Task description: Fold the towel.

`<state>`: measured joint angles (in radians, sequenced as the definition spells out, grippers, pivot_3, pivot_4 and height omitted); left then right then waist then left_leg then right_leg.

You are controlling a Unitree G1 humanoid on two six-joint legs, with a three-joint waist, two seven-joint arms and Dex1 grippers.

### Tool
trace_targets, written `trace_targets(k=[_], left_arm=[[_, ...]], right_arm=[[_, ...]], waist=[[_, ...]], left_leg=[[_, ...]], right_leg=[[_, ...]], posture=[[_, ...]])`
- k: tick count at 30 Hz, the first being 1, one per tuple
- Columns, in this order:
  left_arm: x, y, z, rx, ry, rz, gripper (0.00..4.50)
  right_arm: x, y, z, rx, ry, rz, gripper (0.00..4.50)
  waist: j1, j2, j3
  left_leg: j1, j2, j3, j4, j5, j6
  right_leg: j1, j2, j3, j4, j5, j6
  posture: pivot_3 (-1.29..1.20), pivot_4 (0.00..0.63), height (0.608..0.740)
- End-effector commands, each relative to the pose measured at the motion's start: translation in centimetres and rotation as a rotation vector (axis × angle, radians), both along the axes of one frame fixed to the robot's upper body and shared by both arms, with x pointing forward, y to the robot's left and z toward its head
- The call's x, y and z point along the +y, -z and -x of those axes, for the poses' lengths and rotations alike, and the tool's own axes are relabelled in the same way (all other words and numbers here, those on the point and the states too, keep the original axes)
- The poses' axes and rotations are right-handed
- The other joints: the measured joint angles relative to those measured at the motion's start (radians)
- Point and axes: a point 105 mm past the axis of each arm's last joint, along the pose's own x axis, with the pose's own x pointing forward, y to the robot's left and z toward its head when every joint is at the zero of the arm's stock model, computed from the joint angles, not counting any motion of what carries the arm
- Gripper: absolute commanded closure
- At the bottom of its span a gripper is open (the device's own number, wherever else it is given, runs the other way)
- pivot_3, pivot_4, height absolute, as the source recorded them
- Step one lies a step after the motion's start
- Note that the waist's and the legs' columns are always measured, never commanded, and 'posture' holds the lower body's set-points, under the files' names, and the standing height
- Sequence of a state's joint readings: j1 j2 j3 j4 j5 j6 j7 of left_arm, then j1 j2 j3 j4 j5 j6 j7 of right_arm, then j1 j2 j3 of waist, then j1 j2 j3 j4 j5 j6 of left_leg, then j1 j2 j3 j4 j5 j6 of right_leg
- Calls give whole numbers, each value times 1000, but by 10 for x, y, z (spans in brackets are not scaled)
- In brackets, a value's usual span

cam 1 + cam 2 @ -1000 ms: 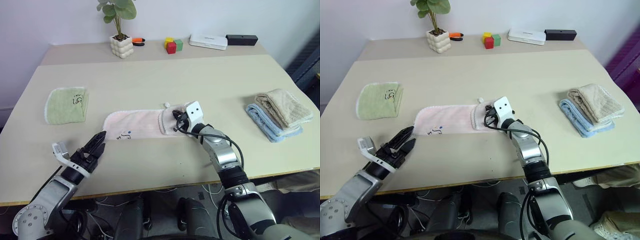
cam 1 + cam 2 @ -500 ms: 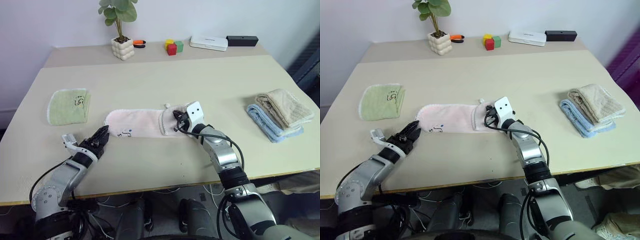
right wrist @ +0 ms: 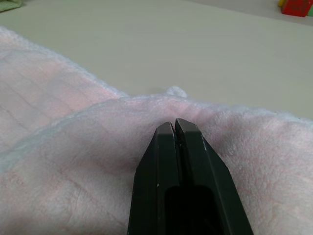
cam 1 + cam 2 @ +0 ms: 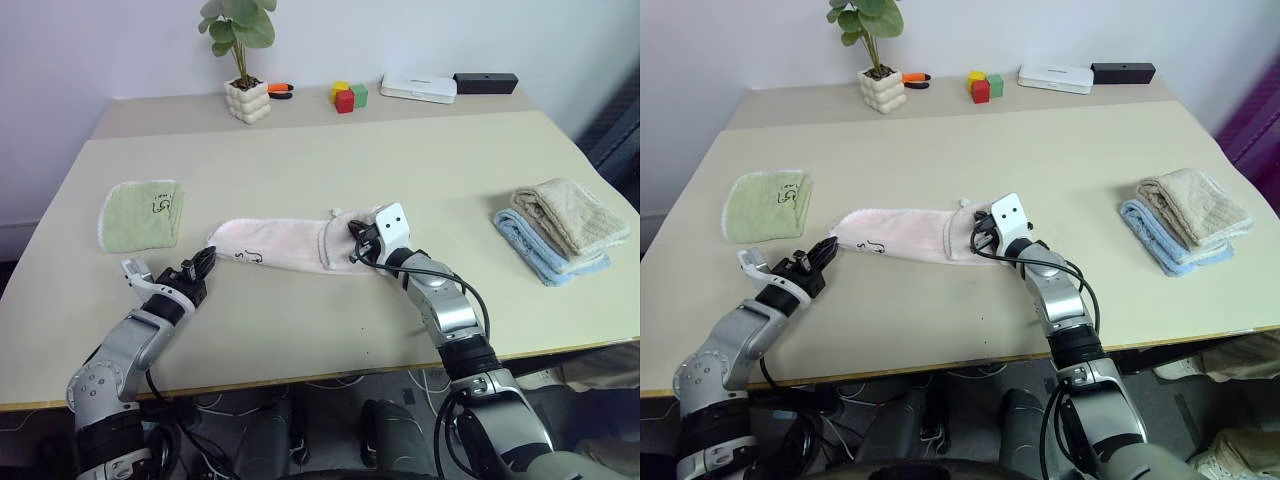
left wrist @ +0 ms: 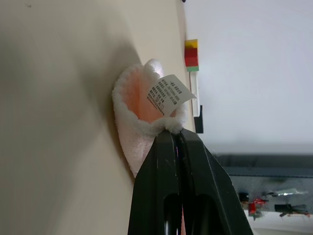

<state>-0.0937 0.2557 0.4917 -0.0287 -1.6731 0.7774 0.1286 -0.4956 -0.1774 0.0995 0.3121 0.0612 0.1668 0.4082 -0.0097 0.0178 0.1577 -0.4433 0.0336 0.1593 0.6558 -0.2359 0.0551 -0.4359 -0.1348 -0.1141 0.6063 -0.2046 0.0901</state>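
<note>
Table (image 4: 300, 160) | towel (image 4: 285, 247) | left wrist: white care label (image 5: 168, 94) at pinched corner

Head stereo pair looked forward and down across the table (image 4: 420, 170); wrist cameras sat close, each facing the towel (image 3: 73, 161), seen from all views.

Left tool (image 4: 203, 266) pinched closed, arm low, reaching forward; right tool (image 4: 352, 243) closed, forearm angled inward.
</note>
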Motion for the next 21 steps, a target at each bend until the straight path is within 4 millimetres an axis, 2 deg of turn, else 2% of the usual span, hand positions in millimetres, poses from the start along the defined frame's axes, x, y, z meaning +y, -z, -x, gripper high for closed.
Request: trace_targets(k=[1,5,7,12,16,18,20,21], left_arm=[[-21,-21,2,-113,91,-71,4484],[-45,-40,1,-235,184,-210,4484],[-58,-49,-1,-293,228,-241,4484],[-106,-76,-14,-464,369,-359,4484],[-147,-93,-19,-598,511,-389,4484],[-170,-97,-17,-662,604,-418,4484],[-183,-98,-15,-709,667,-435,4484],[-193,-97,-14,-723,716,-437,4484]], right_arm=[[0,-21,-2,-67,1,-35,4500],[-9,-41,-6,-73,31,-188,4500],[-12,-47,-7,-88,21,-189,4500],[-35,-73,-14,-127,83,-271,4500],[-73,-86,-19,-140,173,-313,4500],[-94,-90,-18,-155,210,-294,4500],[-107,-92,-16,-169,235,-274,4500],[-120,-96,-15,-174,268,-272,4500]], waist=[[1,-2,1],[-4,-6,3],[-5,-6,3],[-2,-6,3],[0,-6,3],[0,-6,3],[-2,-6,4],[-5,-6,4]], left_leg=[[0,0,0,-2,0,0],[-2,-1,1,-7,3,-5],[-5,-1,2,-8,4,-6],[-5,0,2,-8,5,-7],[-5,-1,2,-7,5,-7],[-6,-1,2,-7,5,-6],[-6,-2,2,-7,5,-5],[-5,-2,2,-7,6,-4]], right_leg=[[0,0,0,-2,0,0],[0,1,-1,-9,1,-1],[1,1,-1,-9,1,-1],[1,2,-2,-9,1,-1],[2,2,-2,-9,1,0],[2,2,-3,-9,1,0],[2,2,-3,-10,3,3],[2,3,-3,-10,3,3]], posture=[[0,150,740],[0,150,740],[0,150,740],[0,150,740],[0,150,740],[0,150,740],[0,150,740],[0,150,740]])
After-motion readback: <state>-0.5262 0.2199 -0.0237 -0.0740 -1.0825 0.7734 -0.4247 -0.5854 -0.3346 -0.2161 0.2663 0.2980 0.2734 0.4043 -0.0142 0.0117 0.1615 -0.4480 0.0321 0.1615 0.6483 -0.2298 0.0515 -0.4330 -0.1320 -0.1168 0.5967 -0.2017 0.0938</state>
